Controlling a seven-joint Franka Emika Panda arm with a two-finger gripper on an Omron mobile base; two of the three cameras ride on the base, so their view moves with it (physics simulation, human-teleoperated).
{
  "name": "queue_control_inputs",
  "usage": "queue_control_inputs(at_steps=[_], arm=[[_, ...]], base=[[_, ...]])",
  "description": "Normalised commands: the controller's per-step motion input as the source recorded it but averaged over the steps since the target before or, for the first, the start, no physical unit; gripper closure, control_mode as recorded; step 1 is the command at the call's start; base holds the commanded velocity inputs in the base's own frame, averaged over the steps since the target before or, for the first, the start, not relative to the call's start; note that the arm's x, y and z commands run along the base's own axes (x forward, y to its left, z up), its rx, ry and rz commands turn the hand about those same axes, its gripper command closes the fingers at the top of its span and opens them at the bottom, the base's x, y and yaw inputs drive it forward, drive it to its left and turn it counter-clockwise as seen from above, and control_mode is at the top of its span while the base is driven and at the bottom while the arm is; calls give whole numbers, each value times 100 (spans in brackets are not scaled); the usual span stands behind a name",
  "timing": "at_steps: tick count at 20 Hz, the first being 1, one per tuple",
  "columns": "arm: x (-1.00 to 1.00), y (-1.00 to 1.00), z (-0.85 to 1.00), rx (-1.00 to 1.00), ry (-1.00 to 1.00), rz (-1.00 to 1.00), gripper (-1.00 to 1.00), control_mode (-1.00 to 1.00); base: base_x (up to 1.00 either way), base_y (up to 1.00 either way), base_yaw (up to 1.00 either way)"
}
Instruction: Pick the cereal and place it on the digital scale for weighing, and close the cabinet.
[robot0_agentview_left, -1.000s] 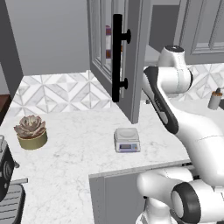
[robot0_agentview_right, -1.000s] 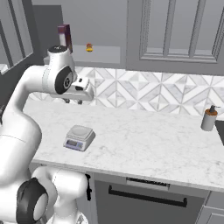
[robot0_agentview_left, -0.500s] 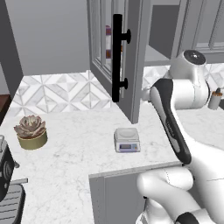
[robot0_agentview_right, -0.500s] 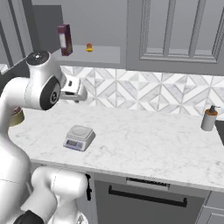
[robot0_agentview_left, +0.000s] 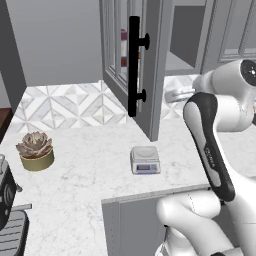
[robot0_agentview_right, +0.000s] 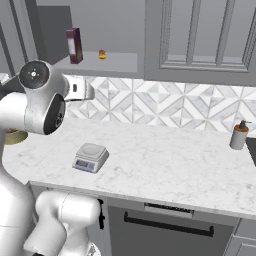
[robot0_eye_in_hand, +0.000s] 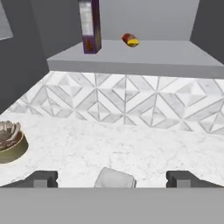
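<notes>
Two spread, empty gripper (robot0_eye_in_hand: 112, 179) fingers

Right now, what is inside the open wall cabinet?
On the cabinet shelf stand the cereal box and a small yellow-red item. Any higher shelves are out of sight.

Cereal (robot0_agentview_left: 123, 47) — in plain view on shelf.

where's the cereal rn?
The cereal stands upright on the open cabinet's shelf, left of a small yellow-red item, above the backsplash.
</notes>
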Motion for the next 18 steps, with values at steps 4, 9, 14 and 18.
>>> queue_control_inputs(at_steps=[4,9,14,18], arm=[[0,5,57,10,-13,13,-100,-100],[0,0,54,8,-17,7,-100,-100],[3,10,60,4,-2,4,-100,-100],[7,3,38,1,-6,6,-100,-100]], base=[[0,0,0],[0,0,0],[0,0,0],[0,0,0]])
